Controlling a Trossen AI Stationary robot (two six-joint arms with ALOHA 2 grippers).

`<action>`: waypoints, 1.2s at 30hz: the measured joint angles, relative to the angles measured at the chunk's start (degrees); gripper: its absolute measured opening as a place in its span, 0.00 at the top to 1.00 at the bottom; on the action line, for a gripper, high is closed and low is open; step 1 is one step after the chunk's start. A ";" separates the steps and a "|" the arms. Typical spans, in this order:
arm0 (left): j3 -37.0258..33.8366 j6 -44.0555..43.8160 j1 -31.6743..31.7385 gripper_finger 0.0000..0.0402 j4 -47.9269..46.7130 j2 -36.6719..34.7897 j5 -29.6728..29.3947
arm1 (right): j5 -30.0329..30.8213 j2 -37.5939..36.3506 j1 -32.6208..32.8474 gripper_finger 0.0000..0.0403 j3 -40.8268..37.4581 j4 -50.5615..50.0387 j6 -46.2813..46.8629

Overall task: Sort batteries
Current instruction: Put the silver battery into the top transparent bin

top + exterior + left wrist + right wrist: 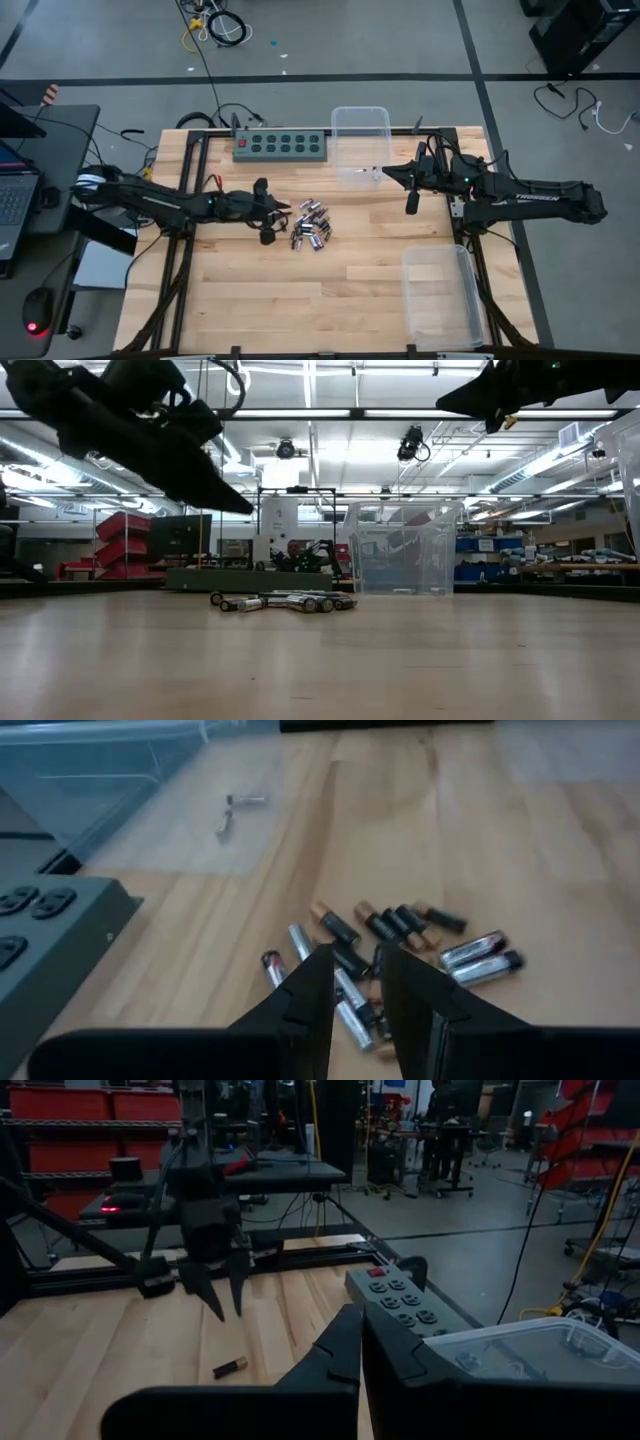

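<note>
Several small batteries (pixel 312 226), silvery and dark, lie in a loose pile on the wooden table (pixel 250 300) near its middle; the low view shows the batteries (pixel 285 601) lying on their sides. My left gripper (pixel 288 208) hovers just left of the pile, above the table. Seen from its own wrist, the left gripper (pixel 355 965) is open by a narrow gap, and the batteries (pixel 400 935) lie beyond the fingertips. My right gripper (pixel 384 171) waits shut, raised beside the far clear bin (pixel 360 140). A couple of batteries (pixel 240 805) lie inside that bin.
A green power strip (pixel 282 147) lies along the far edge, left of the far bin. A second clear bin (pixel 445 295) stands at the near right. The rest of the near half of the table is bare wood. One battery (pixel 230 1368) lies below the left gripper in the right wrist view.
</note>
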 joint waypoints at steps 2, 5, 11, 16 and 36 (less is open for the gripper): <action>-1.40 0.19 0.08 0.79 6.91 2.90 -0.68 | 0.00 0.38 0.00 0.99 0.00 -0.15 0.21; -2.05 1.09 0.58 0.79 14.98 7.99 -1.24 | -0.02 0.99 0.00 0.99 -0.02 -0.28 0.42; -2.16 0.03 2.73 0.79 21.75 17.97 -2.07 | -0.02 2.31 -0.01 0.99 -0.04 0.17 0.68; -2.16 -1.86 4.18 0.79 23.44 22.79 -2.18 | -0.02 2.70 -0.04 0.99 -0.04 0.42 1.49; -1.49 -3.49 6.49 0.65 32.33 27.44 -0.71 | 1.35 2.70 -0.07 0.99 -0.04 0.44 1.31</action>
